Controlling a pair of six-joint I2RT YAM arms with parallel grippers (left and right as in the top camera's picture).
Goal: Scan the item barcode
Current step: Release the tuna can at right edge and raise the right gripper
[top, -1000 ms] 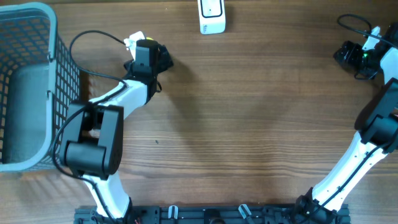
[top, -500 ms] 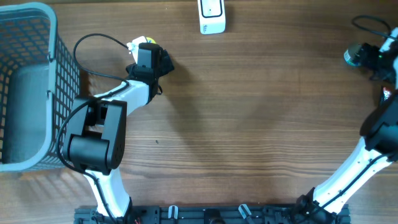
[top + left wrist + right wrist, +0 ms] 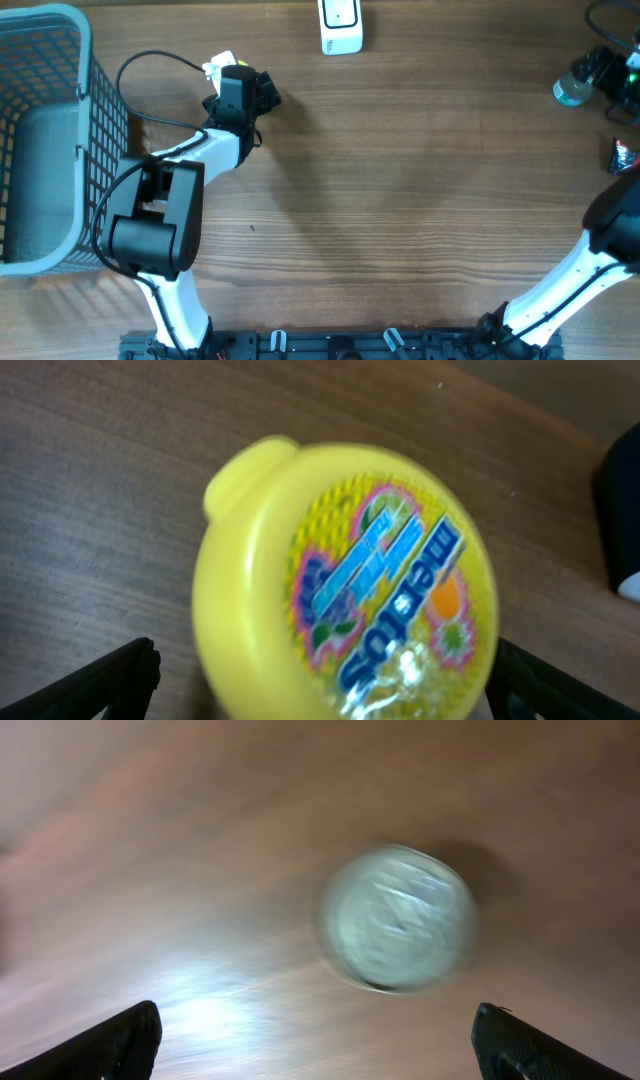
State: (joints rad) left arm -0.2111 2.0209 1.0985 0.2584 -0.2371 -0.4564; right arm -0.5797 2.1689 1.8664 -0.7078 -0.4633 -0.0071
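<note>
Left gripper [image 3: 325, 660]: jaws spread wide, holding nothing. Its dark fingertips [image 3: 120, 680] show at 7 and 5 o'clock in the wrist view.
Yellow tub [image 3: 350, 580]: lies flat on the table [image 3: 400, 200], printed lid up, directly under the left gripper. It sits in the gap between the jaws, with no contact visible. Seen from overhead it is toward 10 o'clock from the table's middle.
Tub shape: round, so no long axis. A small tab juts out at 10 o'clock in the wrist view, so a grip from most angles should serve, provided it avoids the tab.
Right gripper [image 3: 315, 1020]: jaws equally wide, empty, above a blurred round can [image 3: 398, 918] that lies toward 1 o'clock from the jaw gap.
White scanner [image 3: 340, 28]: judged to be the reader, at the table's 12 o'clock edge.
Key relation: from the tub the scanner lies between 2 and 3 o'clock. From the can it lies near 9 o'clock and much farther off.
Nearer arm: the left.
Barcode: not visible, probably on the tub's wall or underside, so a turn toward the scanner looks necessary.
Basket [image 3: 60, 20]: at 9 o'clock, apart from the tub.
</note>
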